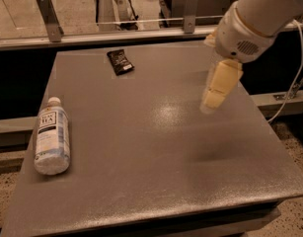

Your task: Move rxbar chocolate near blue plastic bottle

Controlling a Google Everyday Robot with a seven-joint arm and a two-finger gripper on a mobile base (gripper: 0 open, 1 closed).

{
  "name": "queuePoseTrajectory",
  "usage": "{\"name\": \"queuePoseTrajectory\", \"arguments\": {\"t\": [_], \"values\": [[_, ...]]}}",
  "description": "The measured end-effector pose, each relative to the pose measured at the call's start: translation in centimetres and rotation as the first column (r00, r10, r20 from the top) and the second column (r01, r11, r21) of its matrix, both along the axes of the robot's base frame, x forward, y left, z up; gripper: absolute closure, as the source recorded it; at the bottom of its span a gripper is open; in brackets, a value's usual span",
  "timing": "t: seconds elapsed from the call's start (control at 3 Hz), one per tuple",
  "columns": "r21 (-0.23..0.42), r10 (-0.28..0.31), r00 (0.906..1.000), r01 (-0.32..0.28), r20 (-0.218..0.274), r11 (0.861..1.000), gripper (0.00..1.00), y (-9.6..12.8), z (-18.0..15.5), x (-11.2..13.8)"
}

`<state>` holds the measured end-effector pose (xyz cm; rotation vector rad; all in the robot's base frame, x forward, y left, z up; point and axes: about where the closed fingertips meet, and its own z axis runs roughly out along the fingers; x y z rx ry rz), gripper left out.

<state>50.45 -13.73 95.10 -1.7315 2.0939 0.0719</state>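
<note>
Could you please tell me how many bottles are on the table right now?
1. The blue plastic bottle lies on its side near the left edge of the table. The end effector hangs over the table's right part, and the arm may hide another behind it.

Seemingly a robot test lab: plain grey bench [156, 147], speckled floor [295, 137] lower right, metal rail posts [47, 16] upper left, a loose cable [295, 88]. The arm [259, 19] has its jaws over the bench, right of centre.
</note>
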Motion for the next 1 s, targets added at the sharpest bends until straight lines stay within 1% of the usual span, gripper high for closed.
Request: {"name": "queuePoseTrajectory", "arguments": {"t": [0.33, 0.67, 1.0], "values": [[0.086, 0.054, 0.9985, -0.054, 0.005, 0.995, 0.00, 6.9, -1.4, 4.8], [0.088, 0.053, 0.9986, -0.053, 0.006, 0.995, 0.00, 6.9, -1.4, 4.8], [0.169, 0.024, 0.9996, -0.026, 0.018, 0.985, 0.00, 8.5, -2.2, 6.7]]}}
